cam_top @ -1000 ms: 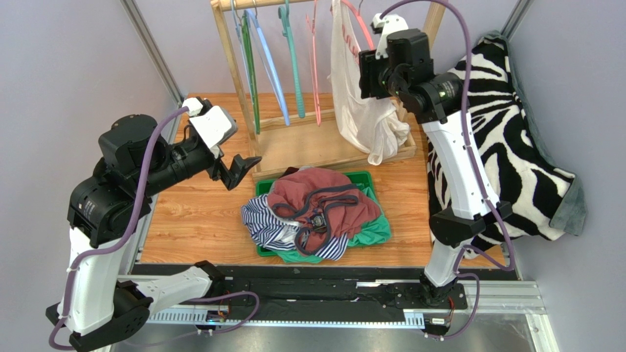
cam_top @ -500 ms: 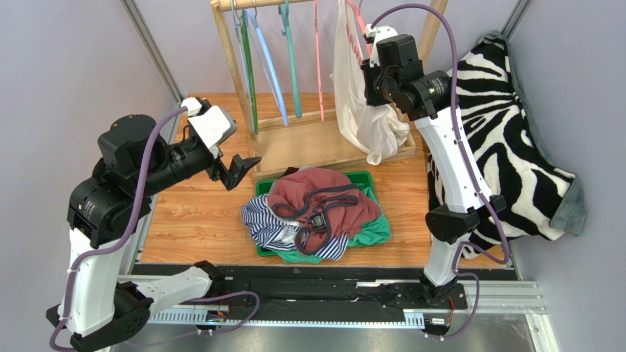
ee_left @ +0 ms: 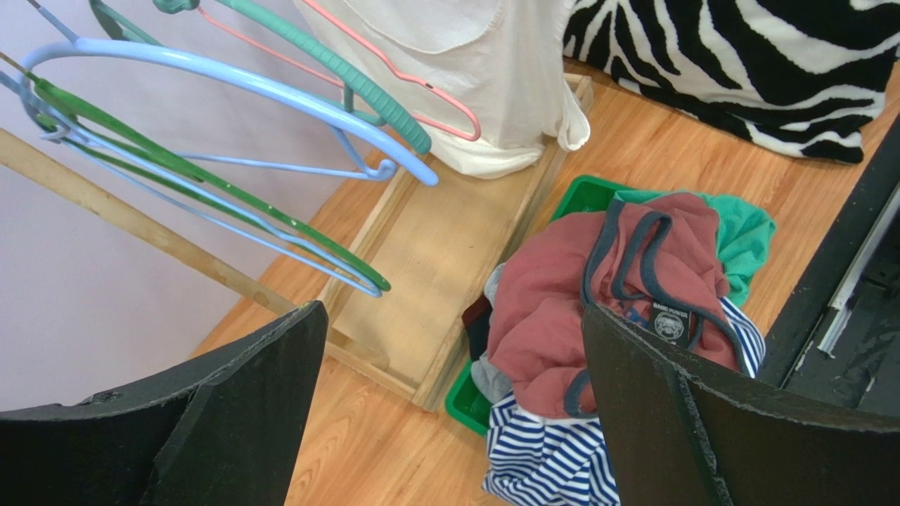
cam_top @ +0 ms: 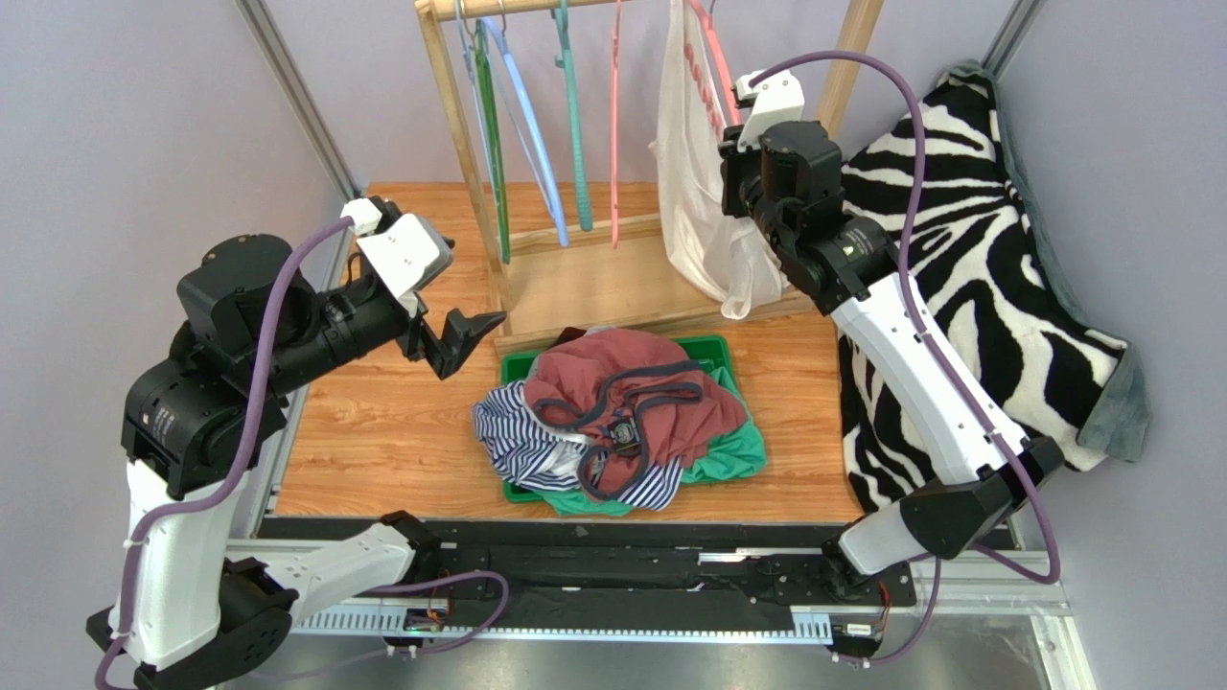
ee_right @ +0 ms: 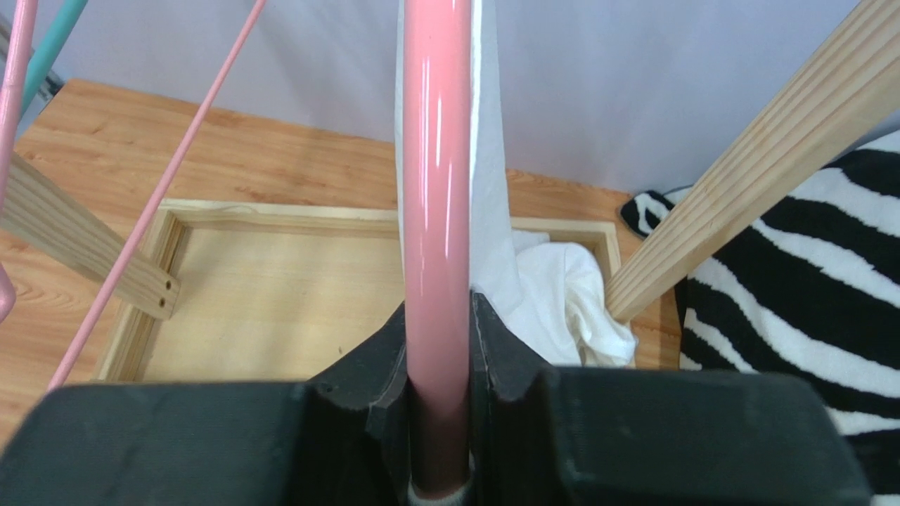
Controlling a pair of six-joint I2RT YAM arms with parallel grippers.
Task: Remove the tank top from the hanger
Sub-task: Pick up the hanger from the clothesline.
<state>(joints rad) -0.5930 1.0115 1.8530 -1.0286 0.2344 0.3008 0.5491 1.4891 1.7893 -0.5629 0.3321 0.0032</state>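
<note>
A white tank top [cam_top: 689,158] hangs on a pink hanger [cam_top: 706,58] at the right end of the wooden rack [cam_top: 458,115]. It also shows in the left wrist view [ee_left: 465,74] and the right wrist view [ee_right: 549,285]. My right gripper [cam_top: 746,151] is shut on the pink hanger's bar [ee_right: 436,211], right beside the cloth. My left gripper [cam_top: 468,334] is open and empty, high over the table to the left of the green tray [cam_top: 716,347], well away from the tank top.
Several empty hangers, blue [cam_top: 526,122], green [cam_top: 487,130], teal [cam_top: 573,115] and pink [cam_top: 617,130], hang on the rack. The green tray holds a heap of clothes [cam_top: 619,410]. A zebra-print blanket [cam_top: 994,273] lies at the right. The rack's wooden base [cam_top: 605,281] stands behind the tray.
My right gripper has closed on the pink hanger. The tank top has hardly moved. My left gripper shifted slightly left.
</note>
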